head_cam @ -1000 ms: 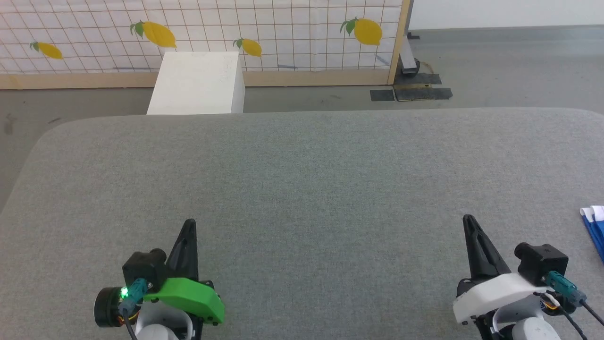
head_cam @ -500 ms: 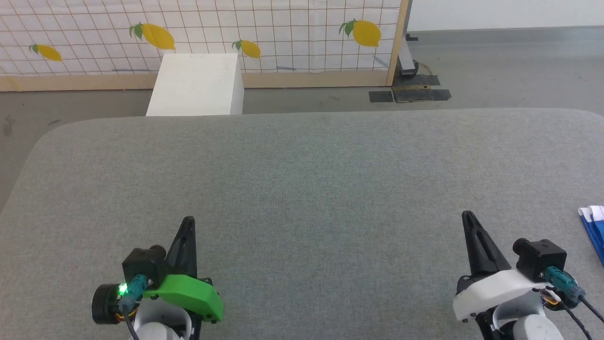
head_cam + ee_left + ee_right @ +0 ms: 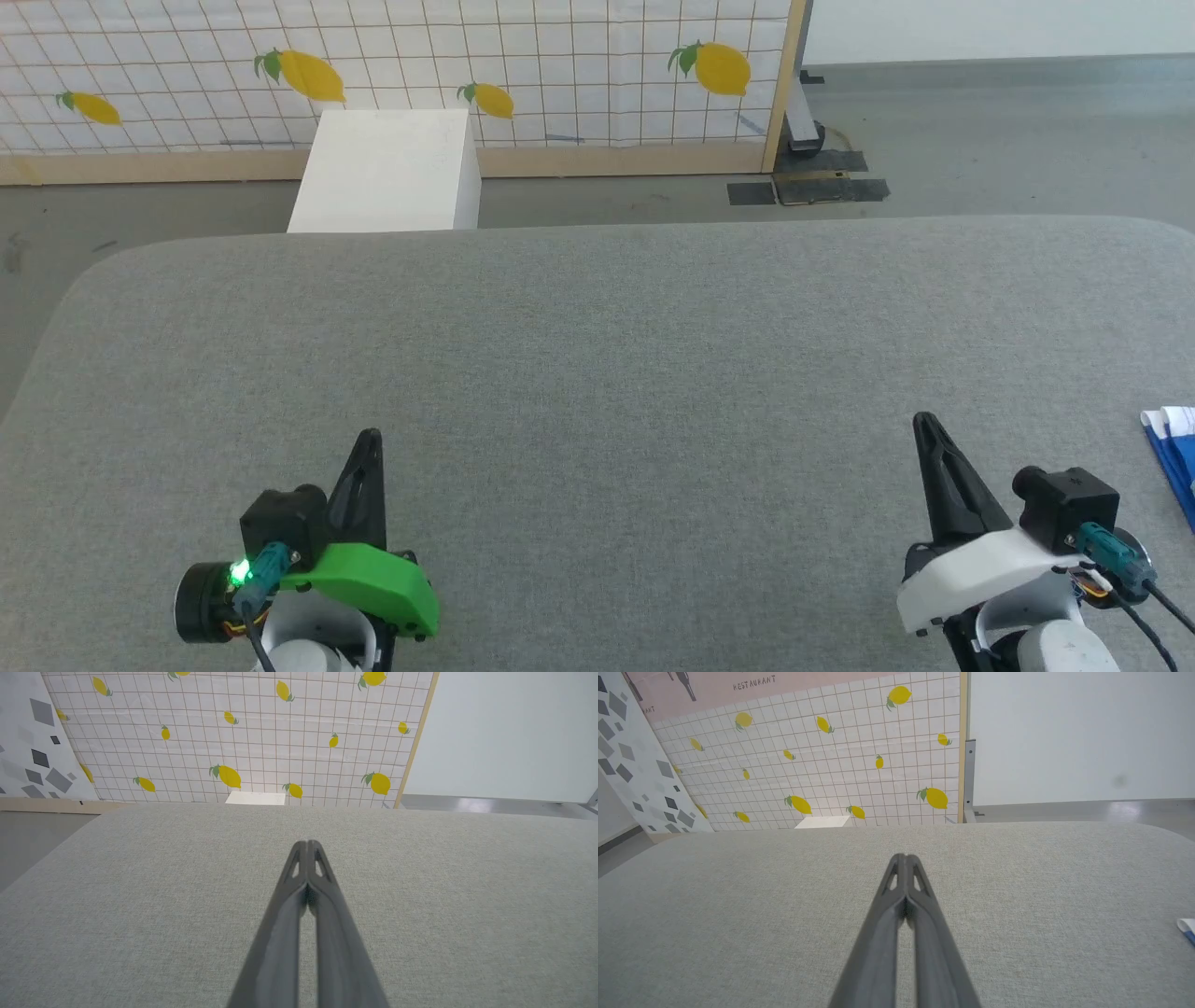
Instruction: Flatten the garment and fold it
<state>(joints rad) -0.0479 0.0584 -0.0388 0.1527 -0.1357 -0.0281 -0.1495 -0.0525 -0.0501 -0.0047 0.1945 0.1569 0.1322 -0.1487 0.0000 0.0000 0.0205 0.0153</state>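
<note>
1. The garment (image 3: 1181,457) shows as a sliver at the right edge of the head view: bright blue cloth with a white strip at its far end, lying on the grey fabric-covered table (image 3: 597,336). Most of it is cut off by the frame, so whether it is flat or folded cannot be told
2. In the right wrist view the garment (image 3: 1186,926) is a small white corner with a blue edge below it, resting on the table at the far right
3. It lies to the right of the right gripper (image 3: 923,419), near it but apart, and well apart from the left gripper (image 3: 371,436)
4. The left gripper, under a green housing, sits over the near left of the table. Its two dark fingers are pressed together with nothing between them, and the left wrist view shows the left gripper (image 3: 307,843) with tips meeting
5. The right gripper, under a white housing, sits over the near right. Its fingers are likewise closed on nothing, as the right wrist view of the right gripper (image 3: 904,857) confirms
6. The stretch from the right gripper to the garment is plain grey table cloth
7. Beyond the far table edge a white box (image 3: 383,168) stands on the grey floor (image 3: 980,131), in front of a grid-patterned panel (image 3: 560,56) printed with lemons and framed in pale wood. Dark patches (image 3: 808,189) lie on the floor at the foot of the panel's right post
8. Counted: one garment, two grippers, one table, one white box, one panel, and four lemons on it in the head view
</note>
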